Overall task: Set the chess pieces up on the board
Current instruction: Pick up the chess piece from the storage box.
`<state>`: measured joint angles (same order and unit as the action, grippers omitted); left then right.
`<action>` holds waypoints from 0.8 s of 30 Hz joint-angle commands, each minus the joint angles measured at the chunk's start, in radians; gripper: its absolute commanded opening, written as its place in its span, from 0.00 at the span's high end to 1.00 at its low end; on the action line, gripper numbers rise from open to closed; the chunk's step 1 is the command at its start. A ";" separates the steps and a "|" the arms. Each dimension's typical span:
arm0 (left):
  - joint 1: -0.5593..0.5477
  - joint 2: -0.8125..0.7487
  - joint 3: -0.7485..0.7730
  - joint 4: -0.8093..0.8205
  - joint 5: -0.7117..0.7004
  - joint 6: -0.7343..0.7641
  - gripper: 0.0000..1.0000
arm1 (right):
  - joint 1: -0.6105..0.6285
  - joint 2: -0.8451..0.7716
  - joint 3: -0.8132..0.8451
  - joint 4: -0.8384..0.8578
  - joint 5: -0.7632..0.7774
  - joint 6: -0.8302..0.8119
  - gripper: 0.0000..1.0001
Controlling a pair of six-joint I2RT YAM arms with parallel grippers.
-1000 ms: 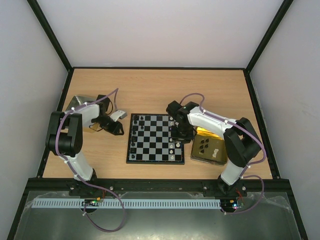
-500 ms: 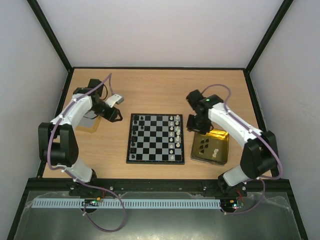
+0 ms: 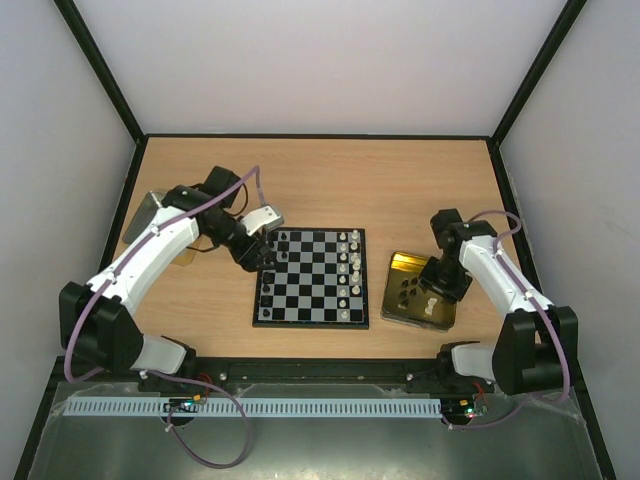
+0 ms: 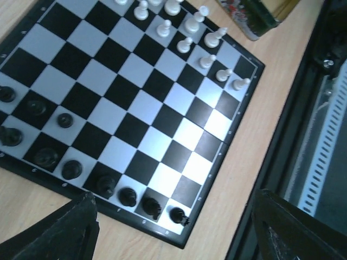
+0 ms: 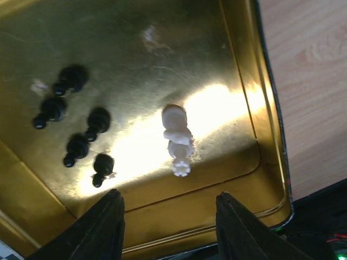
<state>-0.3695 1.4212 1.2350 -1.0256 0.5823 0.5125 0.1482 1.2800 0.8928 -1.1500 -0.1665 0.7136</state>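
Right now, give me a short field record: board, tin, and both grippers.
board: black pieces along one side, white pieces opposite; setup unfinished
gold tin: five loose black pieces, two white pieces lying down
left gripper: open, empty, over the board's far left corner
right gripper: open, empty, over the gold tin

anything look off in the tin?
Nothing damaged. Two white pieces lie on their sides in the gold tin, beside five black pieces, also lying down.
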 commanded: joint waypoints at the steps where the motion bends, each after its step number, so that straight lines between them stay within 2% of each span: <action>1: -0.023 -0.022 -0.045 -0.017 0.092 -0.020 0.21 | -0.037 -0.035 -0.060 -0.001 -0.016 -0.013 0.56; 4: -0.053 -0.039 -0.075 0.022 0.083 -0.050 0.12 | -0.051 -0.038 -0.097 0.025 -0.022 -0.012 0.56; 10: -0.072 -0.048 -0.093 0.065 0.092 -0.084 0.02 | -0.082 -0.009 -0.135 0.099 -0.028 -0.007 0.56; 19: -0.074 -0.063 -0.096 0.074 0.093 -0.092 0.01 | -0.114 0.048 -0.124 0.168 -0.008 -0.009 0.57; 24: -0.077 -0.075 -0.104 0.081 0.096 -0.094 0.01 | -0.118 0.068 -0.130 0.194 0.001 -0.002 0.62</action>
<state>-0.4397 1.3781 1.1446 -0.9482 0.6548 0.4263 0.0368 1.3338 0.7673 -0.9813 -0.1982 0.7105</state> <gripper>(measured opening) 0.990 0.400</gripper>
